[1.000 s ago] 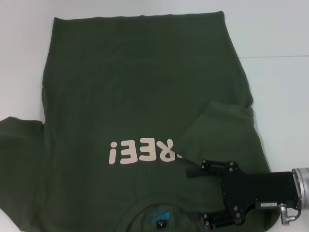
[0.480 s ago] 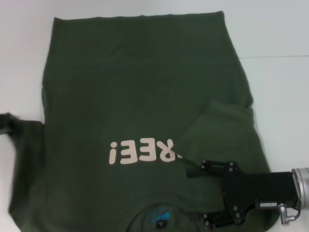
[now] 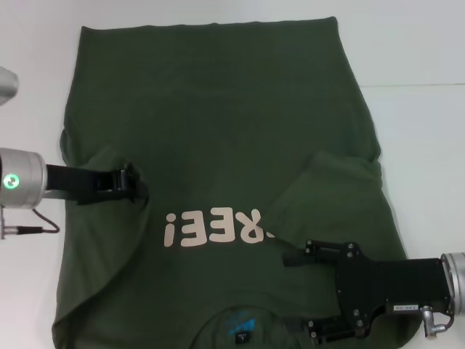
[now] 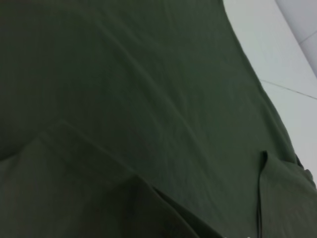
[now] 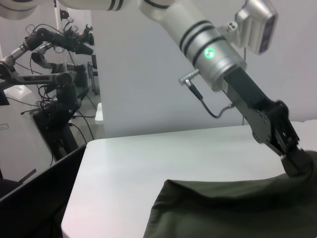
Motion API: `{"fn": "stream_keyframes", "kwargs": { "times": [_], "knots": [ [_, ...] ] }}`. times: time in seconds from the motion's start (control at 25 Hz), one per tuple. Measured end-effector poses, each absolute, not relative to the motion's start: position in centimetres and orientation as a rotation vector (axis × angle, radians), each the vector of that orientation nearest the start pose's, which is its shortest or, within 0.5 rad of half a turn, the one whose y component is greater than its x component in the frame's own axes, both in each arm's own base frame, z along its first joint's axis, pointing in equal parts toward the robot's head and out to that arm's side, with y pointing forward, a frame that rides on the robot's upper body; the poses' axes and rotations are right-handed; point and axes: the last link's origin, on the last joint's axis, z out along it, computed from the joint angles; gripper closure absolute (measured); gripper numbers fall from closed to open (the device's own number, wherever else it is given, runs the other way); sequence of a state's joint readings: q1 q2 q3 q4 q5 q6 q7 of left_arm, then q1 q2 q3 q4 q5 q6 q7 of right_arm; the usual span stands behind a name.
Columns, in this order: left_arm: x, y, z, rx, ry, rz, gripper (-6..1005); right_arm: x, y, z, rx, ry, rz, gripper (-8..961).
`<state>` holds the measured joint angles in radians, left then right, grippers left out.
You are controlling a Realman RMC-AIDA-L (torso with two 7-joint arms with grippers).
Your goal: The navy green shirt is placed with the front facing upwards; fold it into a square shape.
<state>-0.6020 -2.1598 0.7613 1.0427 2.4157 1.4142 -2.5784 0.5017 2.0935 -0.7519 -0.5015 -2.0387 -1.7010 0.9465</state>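
Carrying the left sleeve inward, your left gripper (image 3: 138, 186) is clamped on the dark olive-green cotton T-shirt (image 3: 218, 123), which lies flat beneath and beyond it; the chest lies just ahead. Your right gripper (image 3: 298, 291) rests with jaws apart near the collar.

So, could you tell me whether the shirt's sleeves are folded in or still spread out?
Both are folded in. The right sleeve lies on the navy green shirt; the left gripper holds the left sleeve over the body.
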Motion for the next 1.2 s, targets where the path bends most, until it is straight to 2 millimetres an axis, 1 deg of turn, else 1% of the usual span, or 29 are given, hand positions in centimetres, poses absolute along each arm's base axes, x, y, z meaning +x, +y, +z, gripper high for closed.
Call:
{"fn": "stream_keyframes", "kwargs": {
  "times": [0.16,0.2,0.24,0.48,0.68,0.92,0.96,1.0,1.04,1.08,1.2],
  "knots": [
    [-24.8,37.5,0.9,-2.189,-1.706,-0.314,997,26.3,27.7,-3.9,-2.944,0.162,0.792,31],
    [-24.8,37.5,0.9,-2.189,-1.706,-0.314,997,26.3,27.7,-3.9,-2.944,0.162,0.792,31],
    [-25.4,37.5,0.8,-2.174,-1.713,-0.320,997,26.3,27.7,-4.0,-2.944,0.162,0.792,30],
    [-26.3,37.4,0.9,-2.138,-1.753,-0.338,997,26.1,27.8,-4.0,-2.946,0.156,0.796,30],
    [-26.6,37.2,1.6,-2.147,-1.736,-0.404,832,26.0,28.0,-3.6,-2.947,0.144,0.791,30],
    [-26.1,36.3,2.6,-2.278,-1.614,-0.545,604,25.5,28.3,-1.6,-2.961,0.117,0.776,29],
    [-25.7,36.0,2.9,-2.318,-1.582,-0.601,573,25.5,28.4,-1.3,-2.962,0.119,0.771,29],
    [-25.7,36.0,2.9,-2.318,-1.582,-0.601,542,25.4,28.5,-1.0,-2.964,0.123,0.766,29],
    [-25.5,35.8,3.0,-2.332,-1.566,-0.641,512,25.2,28.6,-0.6,-2.969,0.138,0.760,29],
    [-25.4,35.8,3.1,-2.339,-1.556,-0.661,481,25.2,28.6,-0.6,-2.969,0.138,0.760,29],
    [-24.9,35.3,3.1,-2.401,-1.492,-0.705,389,24.8,29.0,0.4,-2.978,0.223,0.739,31]
  ]
}}
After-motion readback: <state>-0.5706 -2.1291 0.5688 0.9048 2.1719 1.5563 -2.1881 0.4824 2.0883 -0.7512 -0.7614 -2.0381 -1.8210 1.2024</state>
